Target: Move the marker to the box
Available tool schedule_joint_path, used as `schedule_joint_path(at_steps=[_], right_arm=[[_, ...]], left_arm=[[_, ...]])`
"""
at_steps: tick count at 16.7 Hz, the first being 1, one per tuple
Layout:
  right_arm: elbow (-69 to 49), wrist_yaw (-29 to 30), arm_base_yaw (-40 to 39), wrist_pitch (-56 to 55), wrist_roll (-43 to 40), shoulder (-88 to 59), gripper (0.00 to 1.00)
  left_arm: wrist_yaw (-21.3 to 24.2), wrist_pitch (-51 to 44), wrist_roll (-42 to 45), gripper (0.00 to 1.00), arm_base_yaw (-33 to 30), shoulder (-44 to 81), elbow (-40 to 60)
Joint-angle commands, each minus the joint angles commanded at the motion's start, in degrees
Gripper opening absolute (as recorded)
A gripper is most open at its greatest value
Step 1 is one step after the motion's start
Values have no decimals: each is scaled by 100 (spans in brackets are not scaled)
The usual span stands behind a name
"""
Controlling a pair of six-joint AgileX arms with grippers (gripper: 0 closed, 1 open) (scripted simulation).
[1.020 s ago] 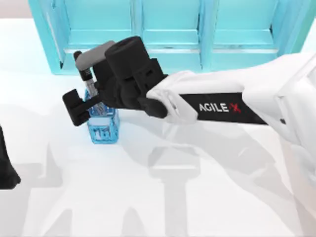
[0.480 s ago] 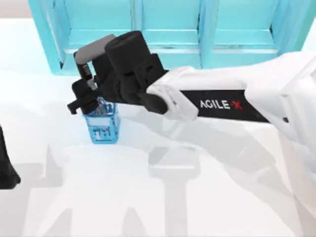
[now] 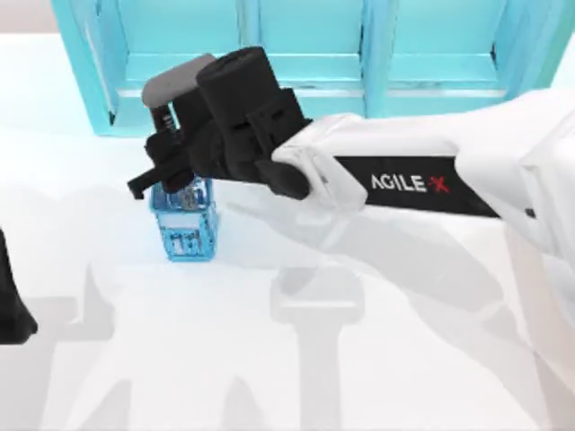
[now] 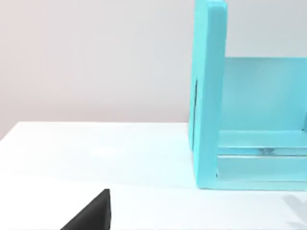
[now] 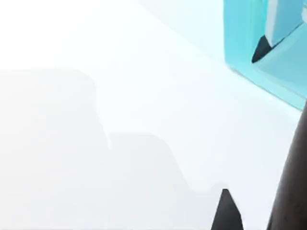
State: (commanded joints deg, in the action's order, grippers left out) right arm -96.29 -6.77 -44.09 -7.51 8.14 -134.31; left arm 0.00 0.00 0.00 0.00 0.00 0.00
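Note:
The marker stands tilted in a small blue mesh basket at the table's left, and its upper part sticks out toward the shelf. My right gripper reaches across from the right and sits just above the basket's rim. Its black fingers are drawn together on the marker's barrel. The box is out of view. My left gripper is parked at the table's left edge, and one of its dark fingertips shows in the left wrist view.
A big turquoise shelf unit runs along the back of the table just behind the basket; its end wall shows in the left wrist view. White tabletop stretches in front of the basket.
The right gripper's fingers were spread wide around the basket top and have drawn together on the marker. The arm has shifted slightly toward the shelf.

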Motion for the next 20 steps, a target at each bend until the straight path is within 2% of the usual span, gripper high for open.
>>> schedule_joint_path(at_steps=[11,20], right_arm=[[857,-1170,1319,1903,-707,2643,0],[1074,-1425,1585,2202,-952,2996,0]], left_arm=[[0,0,0,100,0,0,0],[0,0,0,100,0,0,0]])
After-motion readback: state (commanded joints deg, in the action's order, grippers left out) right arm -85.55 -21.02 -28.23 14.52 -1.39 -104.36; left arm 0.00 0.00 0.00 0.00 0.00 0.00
